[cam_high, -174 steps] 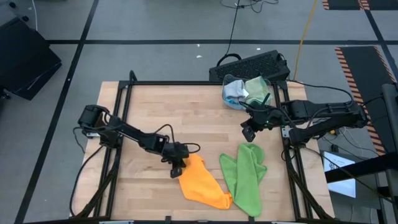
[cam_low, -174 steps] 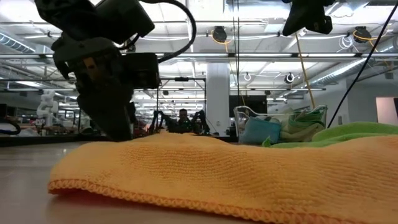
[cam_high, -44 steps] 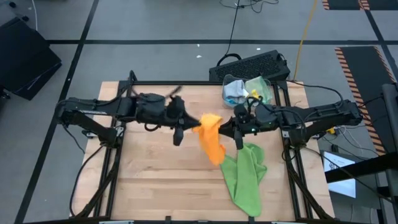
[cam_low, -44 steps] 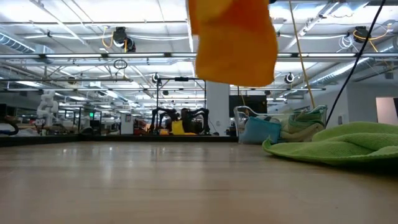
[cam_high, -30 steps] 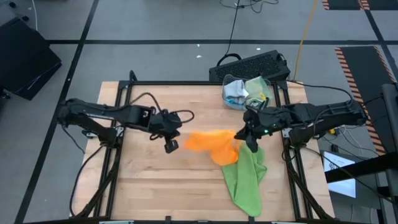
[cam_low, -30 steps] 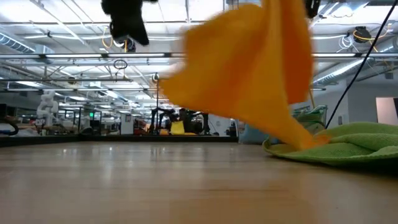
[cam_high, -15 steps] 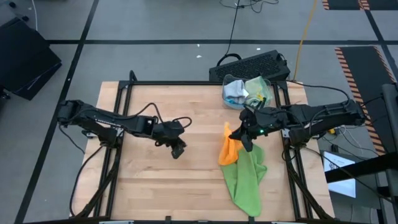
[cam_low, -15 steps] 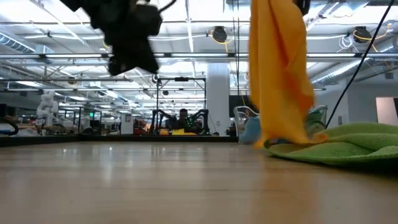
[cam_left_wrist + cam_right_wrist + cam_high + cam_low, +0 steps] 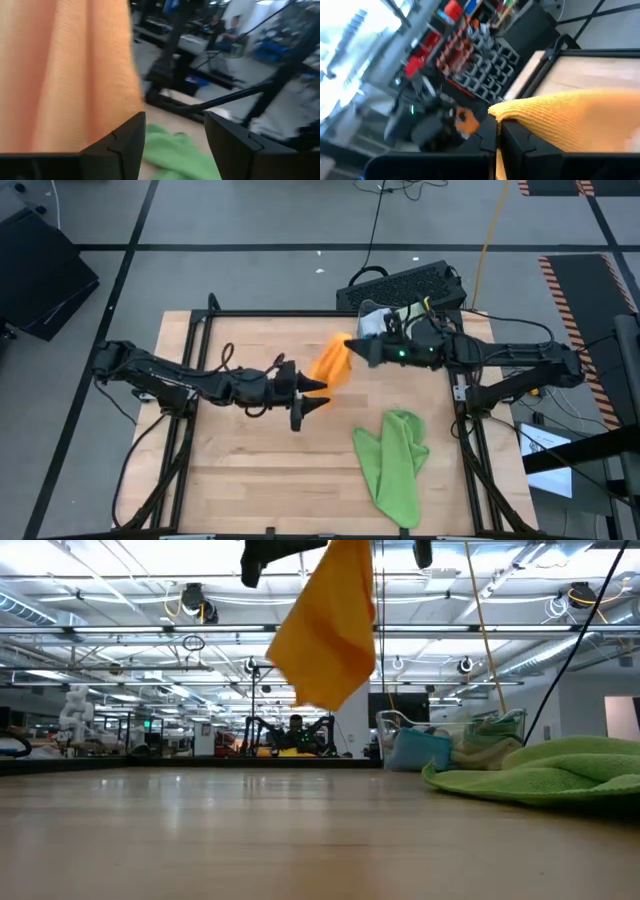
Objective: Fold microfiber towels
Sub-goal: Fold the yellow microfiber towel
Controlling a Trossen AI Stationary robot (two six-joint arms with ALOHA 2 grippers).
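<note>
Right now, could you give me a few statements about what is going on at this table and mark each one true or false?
1. The orange towel is lifted clear of the table. True.
2. The right gripper is shut on the orange towel. True.
3. The green towel hangs in the air too. False: it lies crumpled on the table, on the right arm's side.
4. The left gripper is clamped on the orange towel. False: its jaws stand apart, with the towel beside them.
5. A clear bin at the table's far right corner holds more cloths. True.
</note>
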